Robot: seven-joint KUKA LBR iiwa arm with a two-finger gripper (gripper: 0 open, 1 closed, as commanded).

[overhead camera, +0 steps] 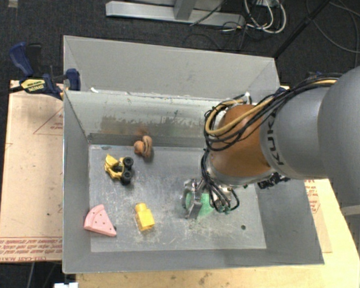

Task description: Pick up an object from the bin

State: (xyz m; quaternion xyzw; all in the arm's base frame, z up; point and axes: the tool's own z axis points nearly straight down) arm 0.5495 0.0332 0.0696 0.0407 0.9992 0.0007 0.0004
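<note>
One green thing (205, 204), mostly hidden

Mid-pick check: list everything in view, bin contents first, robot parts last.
pink wedge: 1, pink, front-left of bin floor
yellow block: 1, yellow, front, right of the wedge
toy vehicle: 1, yellow with black wheels, left side
small lump: 1, brown, near back wall
green thing: 1, green, centre-right, partly under the gripper
bin: 1, grey metal, holding all these
gripper: 1, metallic, down at the green thing
arm: 1, grey with orange wrist cover, from the right
</note>
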